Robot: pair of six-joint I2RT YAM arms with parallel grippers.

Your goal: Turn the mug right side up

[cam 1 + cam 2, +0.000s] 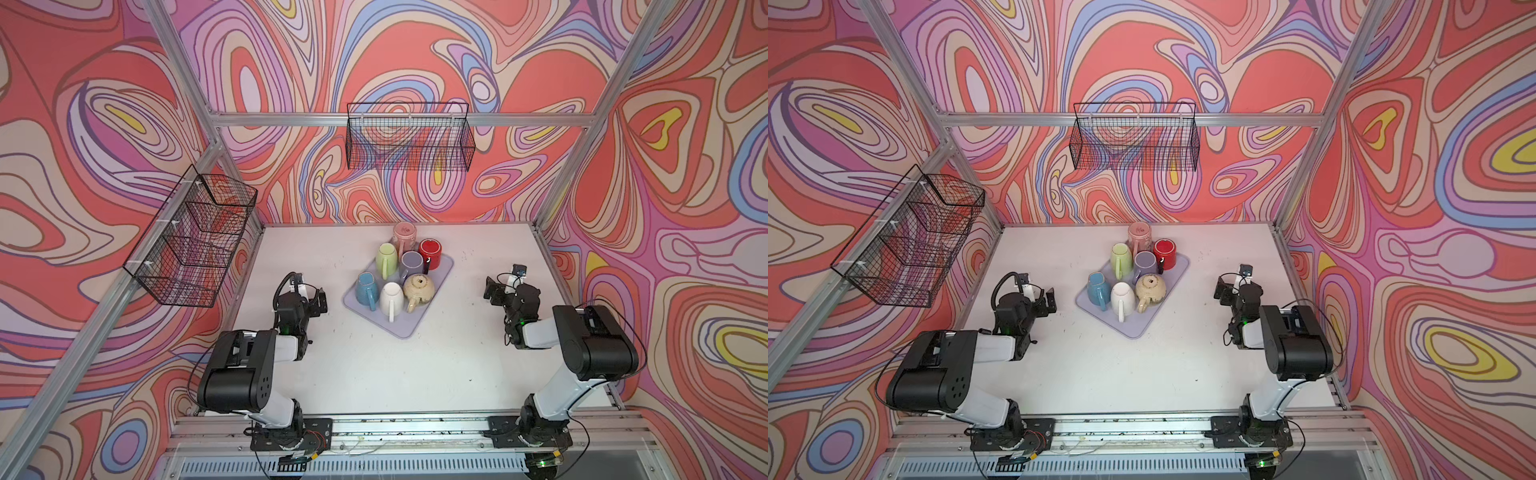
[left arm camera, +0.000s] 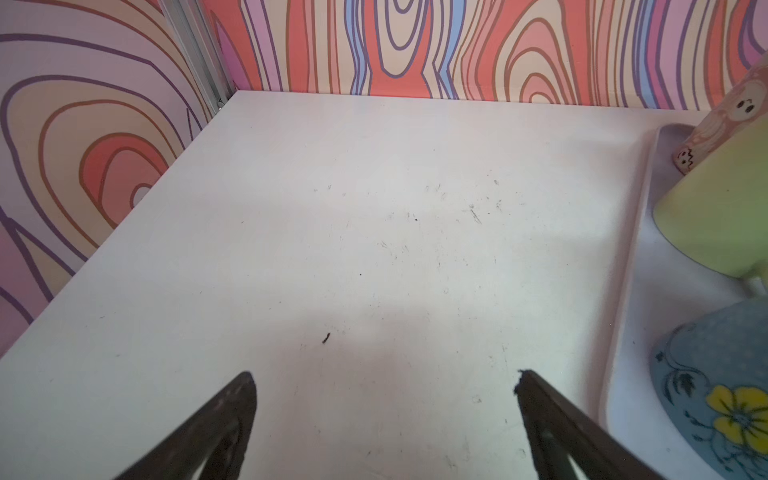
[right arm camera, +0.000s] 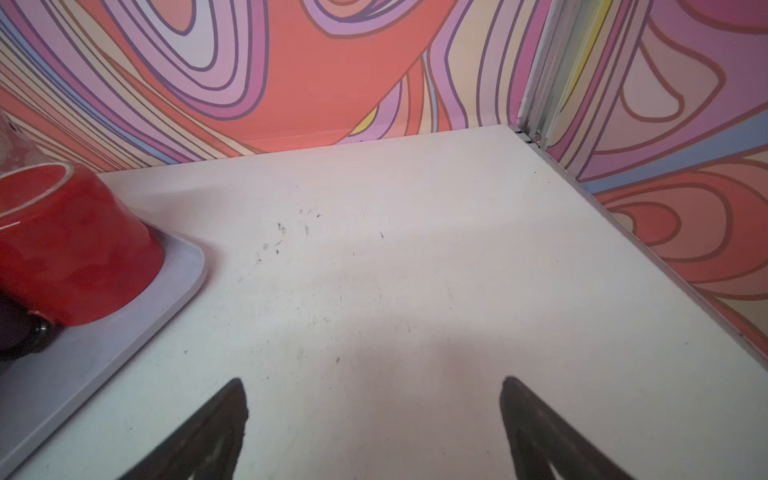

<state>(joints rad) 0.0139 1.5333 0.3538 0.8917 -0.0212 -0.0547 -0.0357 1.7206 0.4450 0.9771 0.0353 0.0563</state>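
Side basket (image 1: 191, 245): black wire, hung on the left frame rail above the counter (image 1: 374, 374), split into three compartments.
Left tool (image 1: 321, 300): jaws spread wide and gripping nothing; it hovers over bare counter, just left of the tray, and the wrist view shows both tips apart (image 2: 384, 376).
Tray (image 1: 405, 328): lilac, set at an angle in the middle of the counter between the two tools; it holds seven mugs in a tight cluster.
Blue mug (image 1: 366, 289): near-left corner of the tray, flower print, widening toward the tray, handle toward the front.
Green mug (image 1: 386, 255): behind the blue one, base up, rim on the tray.
White mug (image 1: 392, 296): front row, middle, base up, handle toward the front.
Pink mug (image 1: 404, 235): far corner of the tray, just behind the green and purple ones.
Purple mug (image 1: 411, 264): middle of the cluster, between green and red.
Beige mug (image 1: 419, 286): front row, right, base up with a dark mark on it.
Red mug (image 1: 431, 251): right corner of the tray, base up, black handle.
Back basket (image 1: 409, 139): long black wire basket hung on the rear rail, above the tray.
Right tool (image 1: 492, 293): jaws wide apart and holding nothing, over bare counter well right of the tray.
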